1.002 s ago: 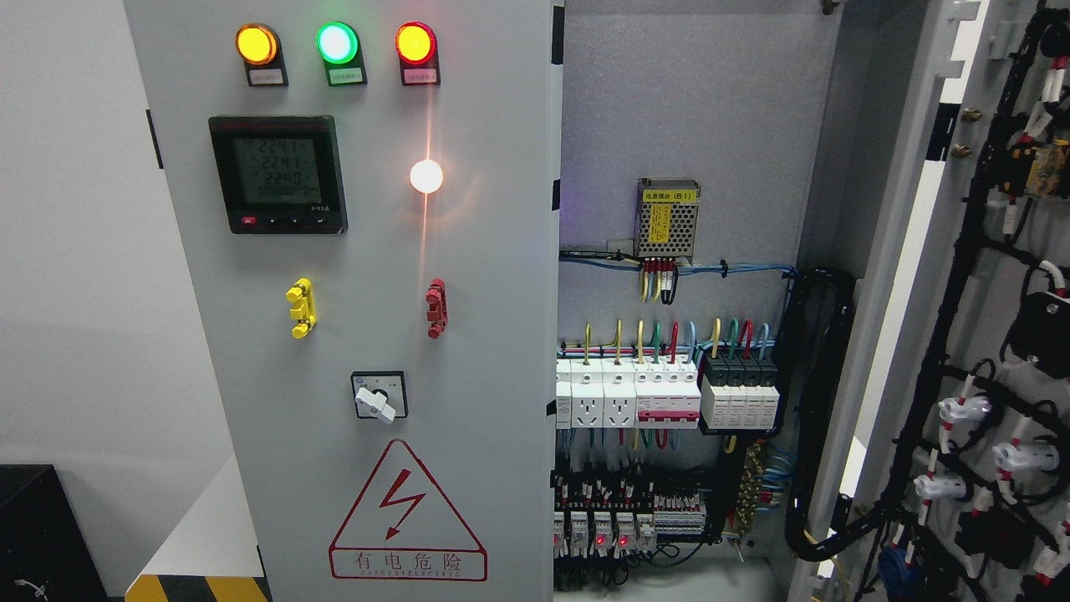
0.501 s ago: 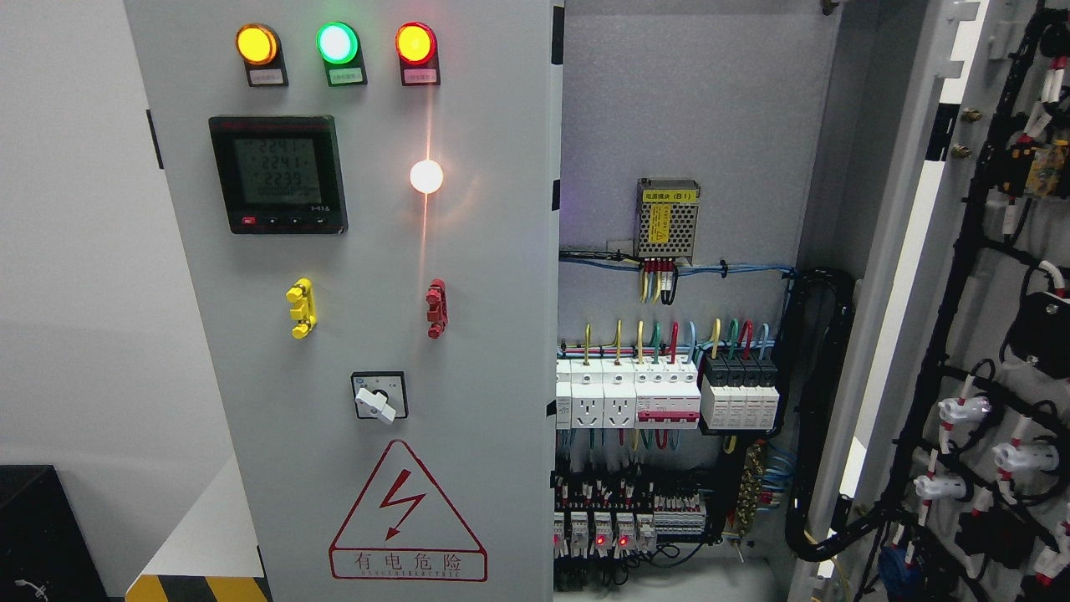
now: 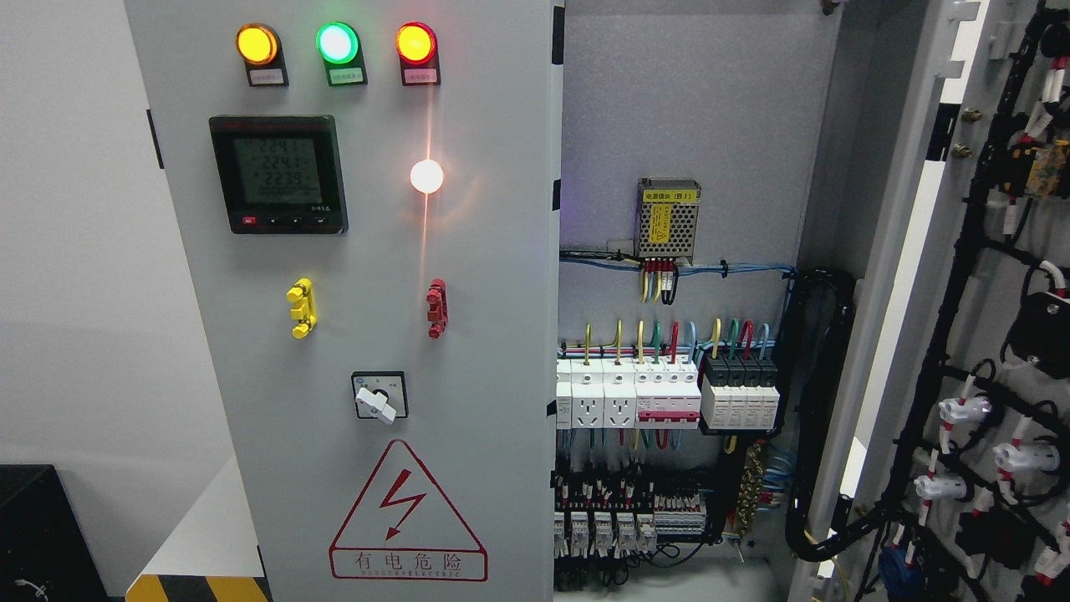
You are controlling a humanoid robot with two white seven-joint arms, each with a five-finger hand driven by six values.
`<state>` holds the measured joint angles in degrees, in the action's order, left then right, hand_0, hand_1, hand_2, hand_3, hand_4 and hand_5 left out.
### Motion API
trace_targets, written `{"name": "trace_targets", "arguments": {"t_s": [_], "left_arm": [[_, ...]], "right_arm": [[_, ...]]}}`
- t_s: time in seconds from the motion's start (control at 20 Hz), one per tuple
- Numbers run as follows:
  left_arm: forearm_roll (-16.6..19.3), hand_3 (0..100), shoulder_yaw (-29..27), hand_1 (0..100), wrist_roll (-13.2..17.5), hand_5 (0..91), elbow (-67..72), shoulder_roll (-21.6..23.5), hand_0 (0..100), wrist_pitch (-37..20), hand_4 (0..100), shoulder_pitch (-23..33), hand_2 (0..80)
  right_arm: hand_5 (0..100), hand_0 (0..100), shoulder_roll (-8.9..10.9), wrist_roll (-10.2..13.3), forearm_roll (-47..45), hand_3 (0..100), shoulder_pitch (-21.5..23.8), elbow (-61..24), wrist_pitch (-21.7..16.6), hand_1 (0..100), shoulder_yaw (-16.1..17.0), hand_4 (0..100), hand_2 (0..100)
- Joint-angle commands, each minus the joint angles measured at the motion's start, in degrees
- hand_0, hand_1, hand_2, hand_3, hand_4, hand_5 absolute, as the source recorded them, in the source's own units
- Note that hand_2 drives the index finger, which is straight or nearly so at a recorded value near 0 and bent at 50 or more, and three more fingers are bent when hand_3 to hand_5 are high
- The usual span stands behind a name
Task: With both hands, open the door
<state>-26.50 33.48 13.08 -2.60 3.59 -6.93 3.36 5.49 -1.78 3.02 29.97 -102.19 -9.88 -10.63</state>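
No robot hands or arms in head view, so grasp state can't be told. Right door [image 3: 986, 276] swung wide open, cut off at frame edge; left door [image 3: 368, 318] closed. Breakers [image 3: 669, 393] exposed inside cabinet.

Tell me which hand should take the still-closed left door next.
Left, tentatively: neither hand is in view, but the closed left door fills the picture's left, the left arm's side; the right door already stands open.

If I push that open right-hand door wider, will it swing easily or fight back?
The right door looks like rigid sheet metal, so it should swing as one piece. The black cable harness strapped inside probably adds weight and may tug near the hinge side.
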Motion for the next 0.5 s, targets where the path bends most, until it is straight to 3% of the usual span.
{"name": "trace_targets", "arguments": {"t_s": [0.0,0.15,0.45], "left_arm": [[10.3,0,-10.7,0,-0.2,0.0,4.1,-2.3,0,0.1,0,-0.5,0.0],[12.4,0,-14.7,0,-0.2,0.0,3.9,-2.3,0,0.1,0,-0.5,0.0],[12.5,0,-14.9,0,-0.1,0.0,3.5,-2.2,0,0.0,0,-0.5,0.0]], "right_arm": [[0,0,2.42,0.2,-3.2,0,-1.0,-14.8,-2.5,0,-1.2,0,0],[0,0,2.42,0.5,-3.4,0,-3.1,-16.8,-2.5,0,-0.8,0,0],[0,0,1.55,0.5,-3.5,0,-11.9,-16.8,-1.9,0,-0.4,0,0]]}}
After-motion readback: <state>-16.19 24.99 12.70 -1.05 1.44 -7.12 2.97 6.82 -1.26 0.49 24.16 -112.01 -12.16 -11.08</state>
